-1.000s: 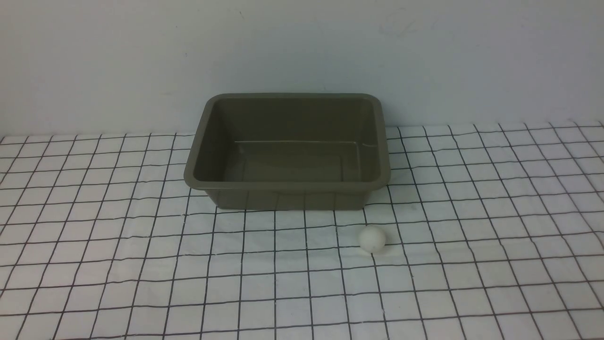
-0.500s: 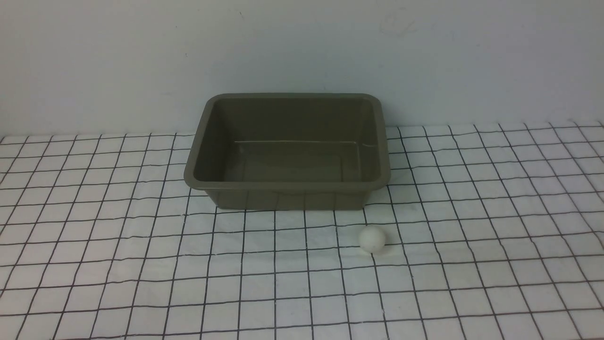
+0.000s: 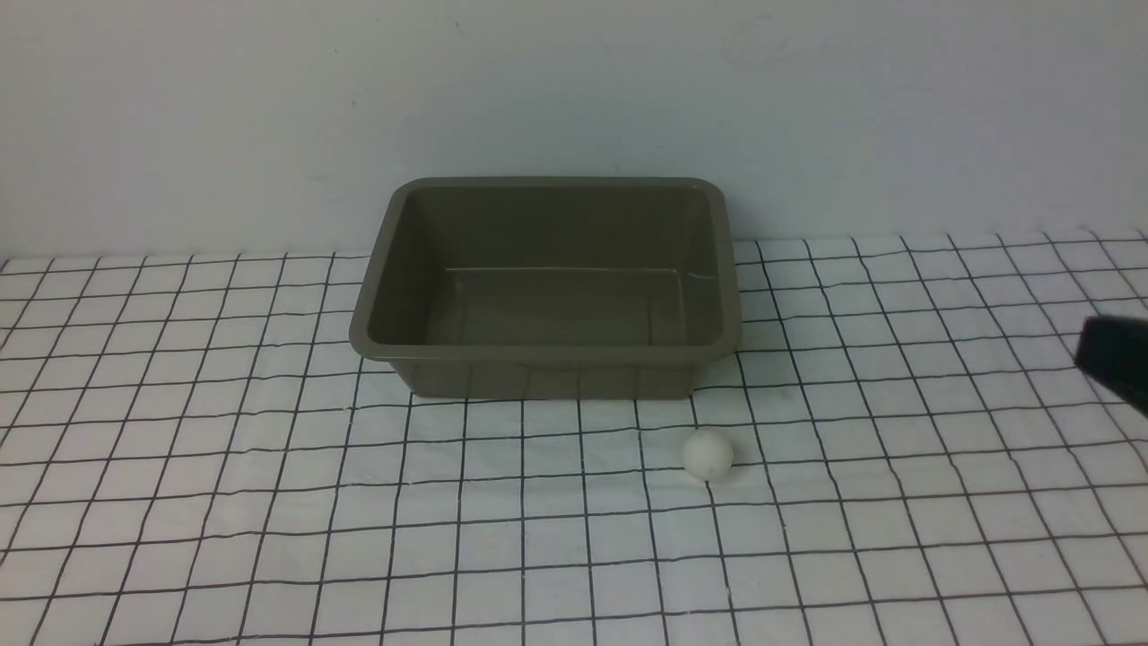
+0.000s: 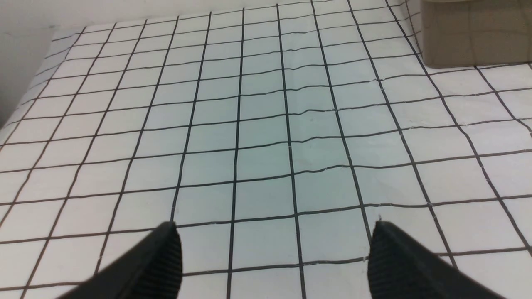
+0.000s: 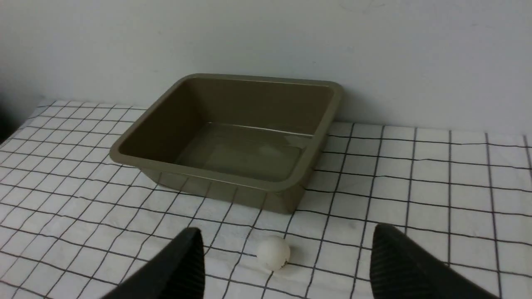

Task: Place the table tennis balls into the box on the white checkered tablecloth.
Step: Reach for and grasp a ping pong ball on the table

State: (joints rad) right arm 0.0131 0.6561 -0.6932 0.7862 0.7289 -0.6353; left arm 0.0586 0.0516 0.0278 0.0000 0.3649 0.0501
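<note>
One white table tennis ball (image 3: 708, 454) lies on the white checkered tablecloth (image 3: 224, 467), just in front of the near right corner of the olive-grey box (image 3: 547, 352), which is empty. In the right wrist view the ball (image 5: 273, 253) lies between and beyond my right gripper's (image 5: 286, 238) open black fingers, with the box (image 5: 208, 176) behind it. A dark tip of the right gripper (image 3: 1112, 357) shows at the front view's right edge. My left gripper (image 4: 274, 234) is open and empty over bare cloth; a corner of the box (image 4: 474, 37) shows far off.
A plain pale wall (image 3: 574, 90) rises right behind the box. The cloth is slightly wrinkled and its left edge (image 4: 25, 104) shows in the left wrist view.
A dark part of the right gripper has come into the front view at the right edge. The ball and the box have not moved.
</note>
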